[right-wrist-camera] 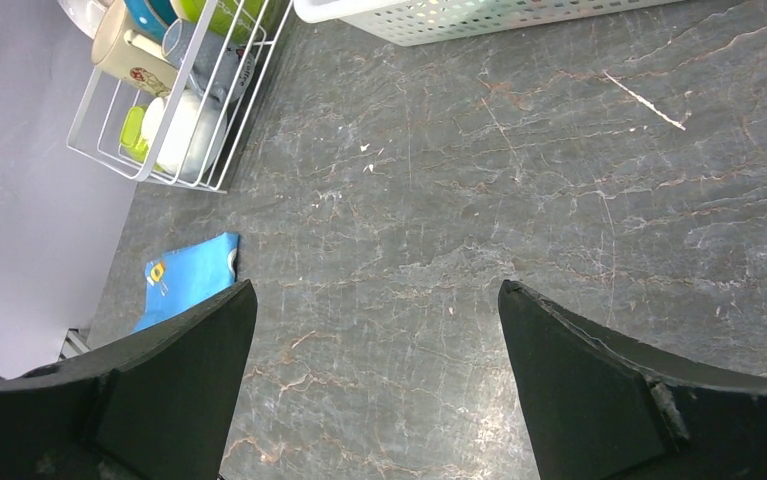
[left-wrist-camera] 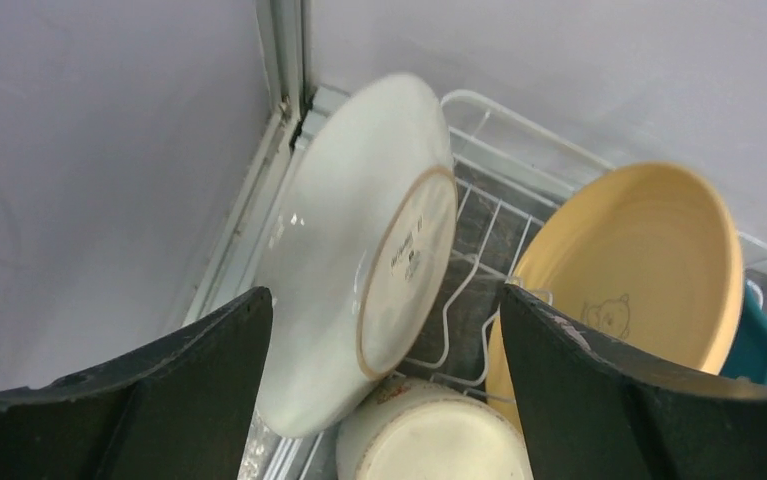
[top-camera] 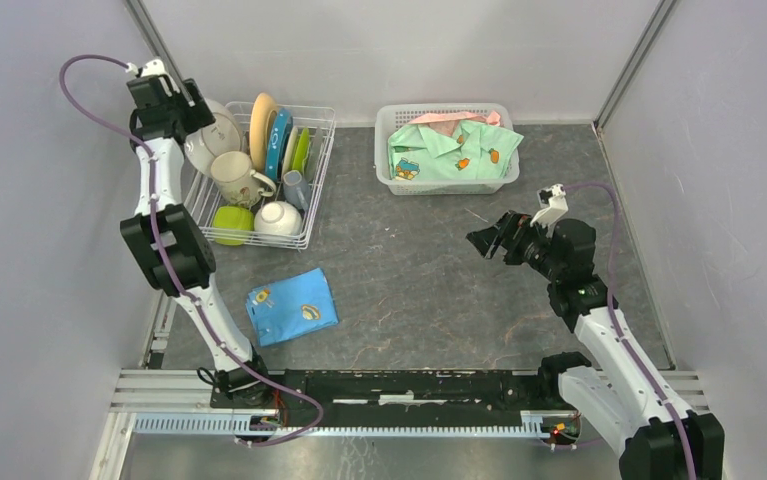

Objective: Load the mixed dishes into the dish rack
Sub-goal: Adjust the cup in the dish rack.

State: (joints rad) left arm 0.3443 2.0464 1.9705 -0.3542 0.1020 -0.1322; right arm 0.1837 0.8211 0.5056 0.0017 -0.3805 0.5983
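Note:
The dish rack [top-camera: 259,243] stands at the back left, holding the mixed dishes. A white plate [top-camera: 214,140] leans on edge at its far-left end. Beside it stand a cream-yellow plate [top-camera: 263,130], a blue plate [top-camera: 279,142] and a green plate [top-camera: 302,150]. A beige mug [top-camera: 239,178], a green cup [top-camera: 232,222] and a white bowl [top-camera: 278,218] sit nearer. My left gripper [top-camera: 174,105] hovers open above the leaning plate [left-wrist-camera: 349,250], its fingers apart from that plate and from the yellow plate [left-wrist-camera: 639,270]. My right gripper [top-camera: 489,240] hangs open over bare table.
A white latticed basket [top-camera: 399,180] with green clothing stands at the back centre. A folded blue cloth [top-camera: 291,306] lies in front of the rack. Grey walls close in on the left, back and right. The left arm's elbow [top-camera: 167,248] stands beside the rack's near-left corner.

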